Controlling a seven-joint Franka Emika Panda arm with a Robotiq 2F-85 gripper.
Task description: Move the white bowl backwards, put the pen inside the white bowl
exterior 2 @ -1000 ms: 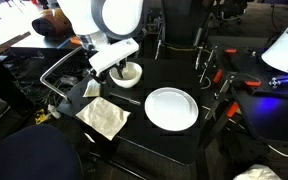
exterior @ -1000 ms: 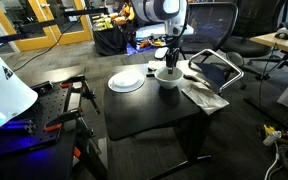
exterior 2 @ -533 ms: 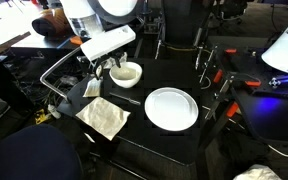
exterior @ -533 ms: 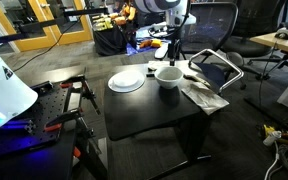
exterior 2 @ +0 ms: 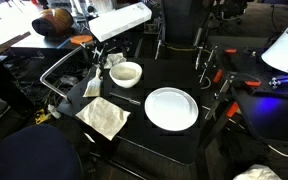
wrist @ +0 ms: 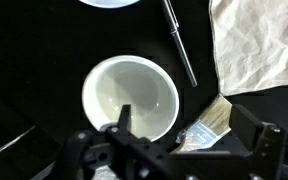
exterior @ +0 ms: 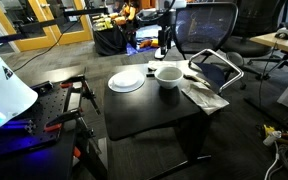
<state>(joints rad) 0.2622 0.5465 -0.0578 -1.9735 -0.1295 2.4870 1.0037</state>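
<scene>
The white bowl (exterior: 168, 75) stands empty and upright on the black table, next to the flat white plate (exterior: 126, 81). It also shows in an exterior view (exterior 2: 126, 73) and in the wrist view (wrist: 131, 97). The pen (wrist: 179, 42), dark and slim, lies on the table between the bowl and a crumpled cloth (wrist: 252, 45). My gripper (exterior: 166, 44) hangs open and empty well above the bowl. In the wrist view (wrist: 184, 128) its fingers straddle the bowl's edge and a paintbrush, touching nothing.
A paintbrush (wrist: 210, 120) lies beside the bowl. The white plate (exterior 2: 171, 108) sits towards the table's clamp side and the cloth (exterior 2: 104, 117) lies near one edge. A metal-framed chair (exterior: 216, 70) sits past the cloth, with office chairs and clamps around the table.
My gripper was down at the bowl a second ago. It has let go and risen straight up; the bowl stays on the table.
</scene>
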